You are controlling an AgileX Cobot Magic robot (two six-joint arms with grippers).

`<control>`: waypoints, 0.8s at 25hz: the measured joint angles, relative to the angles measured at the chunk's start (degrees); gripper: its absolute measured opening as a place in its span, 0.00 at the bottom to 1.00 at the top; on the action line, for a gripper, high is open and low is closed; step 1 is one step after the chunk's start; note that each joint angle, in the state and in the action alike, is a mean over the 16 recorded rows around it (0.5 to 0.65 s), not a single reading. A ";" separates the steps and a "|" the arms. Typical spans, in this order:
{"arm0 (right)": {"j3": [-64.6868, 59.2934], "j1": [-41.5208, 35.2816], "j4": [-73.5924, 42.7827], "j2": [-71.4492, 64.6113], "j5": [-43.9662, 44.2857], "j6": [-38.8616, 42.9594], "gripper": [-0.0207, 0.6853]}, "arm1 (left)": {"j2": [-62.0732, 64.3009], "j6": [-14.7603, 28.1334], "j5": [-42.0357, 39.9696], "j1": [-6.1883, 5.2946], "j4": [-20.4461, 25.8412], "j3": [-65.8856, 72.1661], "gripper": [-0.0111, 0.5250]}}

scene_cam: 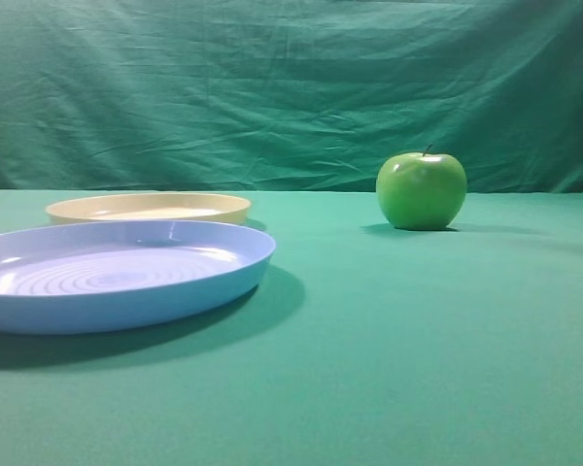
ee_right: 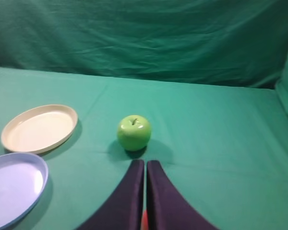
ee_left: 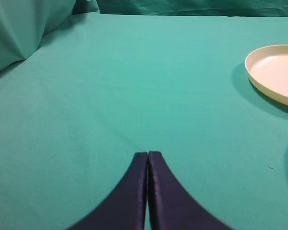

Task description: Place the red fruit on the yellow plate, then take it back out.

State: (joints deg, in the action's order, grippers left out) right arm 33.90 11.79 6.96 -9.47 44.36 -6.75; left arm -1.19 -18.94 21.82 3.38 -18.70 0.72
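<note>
The yellow plate (scene_cam: 148, 207) lies empty at the left, behind the blue plate; it also shows in the left wrist view (ee_left: 276, 74) and the right wrist view (ee_right: 38, 128). Of the red fruit, only a thin red sliver (ee_right: 144, 221) appears through the slit between the right fingers, at the bottom edge of the right wrist view; the rest is hidden, and the high view does not show it. My right gripper (ee_right: 145, 163) is shut, its tips pointing at the green apple. My left gripper (ee_left: 148, 154) is shut over bare cloth, well left of the yellow plate. Neither gripper appears in the high view.
A glossy green apple (scene_cam: 421, 190) with a stem stands right of centre, just beyond the right fingertips (ee_right: 134, 132). The larger light-blue plate (scene_cam: 117, 272) sits at the front left. Green cloth covers the table and rises as a backdrop behind it.
</note>
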 joint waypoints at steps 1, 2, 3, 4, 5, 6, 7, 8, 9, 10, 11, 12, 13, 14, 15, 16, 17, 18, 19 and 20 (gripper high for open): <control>-1.36 -0.80 -0.77 1.20 -0.97 0.86 0.03 | 0.00 0.00 0.00 0.00 0.00 0.00 0.02; -2.85 -1.63 -1.48 2.36 -2.08 1.67 0.03 | 0.00 0.00 0.00 0.00 0.00 0.00 0.02; -4.46 -2.49 -2.12 3.45 -3.32 2.37 0.03 | 0.00 0.00 0.00 0.00 0.00 0.00 0.02; -6.20 -3.37 -2.66 4.46 -4.64 2.96 0.03 | 0.00 0.00 0.00 0.00 0.00 0.00 0.02; -8.03 -4.26 -3.05 5.41 -5.99 3.39 0.03 | 0.00 0.00 0.00 0.00 0.00 0.00 0.02; -9.91 -5.12 -3.32 6.26 -7.37 3.67 0.03 | 0.00 0.00 0.00 0.00 0.00 0.00 0.02; -11.83 -5.94 -3.49 7.02 -8.74 3.82 0.03 | 0.00 0.00 0.00 0.00 0.00 0.00 0.02; -13.75 -6.70 -3.59 7.70 -10.10 3.90 0.03 | 0.00 0.00 0.00 0.00 0.00 0.00 0.02; -15.68 -7.37 -3.65 8.28 -11.45 3.93 0.03 | 0.00 0.00 0.00 0.00 0.00 0.00 0.02; -17.59 -7.97 -3.71 8.75 -12.75 3.96 0.03 | 0.00 0.00 0.00 0.00 0.00 0.00 0.02; -19.43 -8.48 -3.75 9.15 -13.99 3.96 0.03 | 0.00 0.00 0.00 0.00 0.00 0.00 0.02; -21.17 -8.89 -3.78 9.46 -15.11 3.96 0.03 | 0.00 0.00 0.00 0.00 0.00 0.00 0.02; -22.84 -9.24 -3.80 9.70 -16.14 3.95 0.03 | 0.00 0.00 0.00 0.00 0.00 0.00 0.02; -24.43 -9.50 -3.81 9.88 -17.06 3.95 0.03 | 0.00 0.00 0.00 0.00 0.00 0.00 0.02; -25.92 -9.69 -3.82 10.00 -17.82 3.94 0.03 | 0.00 0.00 0.00 0.00 0.00 0.00 0.02; -27.28 -9.82 -3.82 10.06 -18.41 3.93 0.03 | 0.00 0.00 0.00 0.00 0.00 0.00 0.02; -28.49 -9.92 -3.83 10.10 -18.89 3.92 0.03 | 0.00 0.00 0.00 0.00 0.00 0.00 0.02; -29.57 -9.99 -3.83 10.11 -19.25 3.92 0.03 | 0.00 0.00 0.00 0.00 0.00 0.00 0.02; -30.50 -10.02 -3.82 10.11 -19.53 3.91 0.03 | 0.00 0.00 0.00 0.00 0.00 0.00 0.02; -31.31 -10.03 -3.81 10.11 -19.74 3.89 0.03 | 0.00 0.00 0.00 0.00 0.00 0.00 0.02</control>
State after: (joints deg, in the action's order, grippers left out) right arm 2.59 1.76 3.16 0.64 24.62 -2.86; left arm -1.19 -18.94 21.82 3.38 -18.70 0.72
